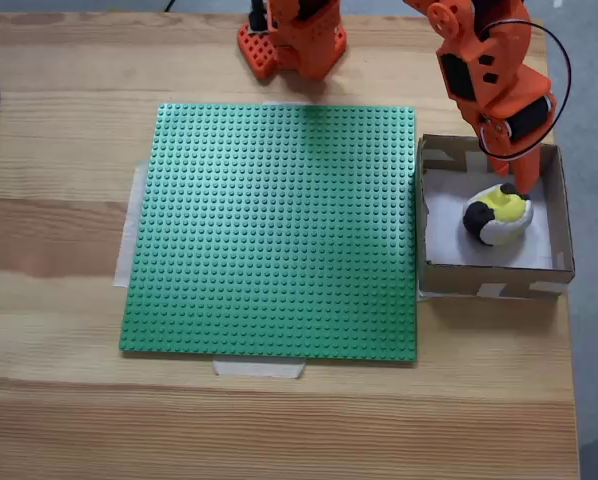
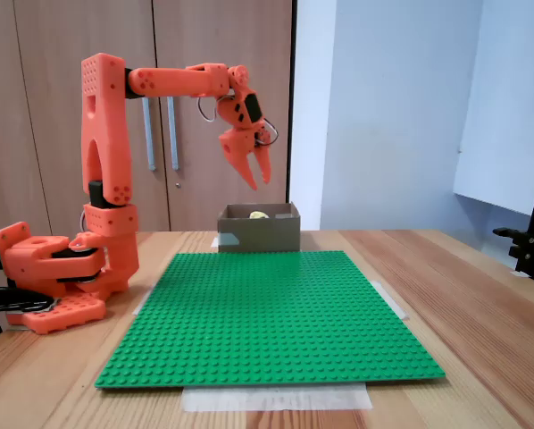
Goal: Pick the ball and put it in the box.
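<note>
Bright, even light; soft shadows

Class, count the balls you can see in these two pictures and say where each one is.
1. The ball lies inside the box, on its white floor, just below the open gripper. In the side fixed view only its yellow top shows above the wall. None elsewhere.

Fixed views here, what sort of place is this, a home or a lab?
Probably an office or workshop room: a wooden table with a taped-down green baseplate, wooden cupboard doors behind, and the orange arm above the box.
</note>
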Robot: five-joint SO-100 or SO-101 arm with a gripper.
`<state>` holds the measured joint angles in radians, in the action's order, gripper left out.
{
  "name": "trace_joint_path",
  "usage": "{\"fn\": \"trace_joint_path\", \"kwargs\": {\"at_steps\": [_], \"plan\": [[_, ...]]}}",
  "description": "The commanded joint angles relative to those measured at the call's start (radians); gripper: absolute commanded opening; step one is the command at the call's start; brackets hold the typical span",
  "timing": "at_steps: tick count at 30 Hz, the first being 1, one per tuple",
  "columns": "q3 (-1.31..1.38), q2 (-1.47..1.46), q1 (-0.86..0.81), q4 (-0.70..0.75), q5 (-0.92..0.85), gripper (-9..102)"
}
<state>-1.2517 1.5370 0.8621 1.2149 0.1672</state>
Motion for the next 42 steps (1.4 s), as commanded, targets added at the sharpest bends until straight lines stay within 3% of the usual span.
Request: {"fn": "trace_joint_path", "kwargs": {"at_steps": [1,11,22,42], "plan": [[0.018,0.075,-0.014,-0.009,-0.008,17],[0.014,0.147,-0.020,0.006,-0.009,15],[-0.138,0.342,-0.100,-0.058,-0.034,-1],[-0.377,0.669,-0.396,-0.129,-0.132,-1]]}}
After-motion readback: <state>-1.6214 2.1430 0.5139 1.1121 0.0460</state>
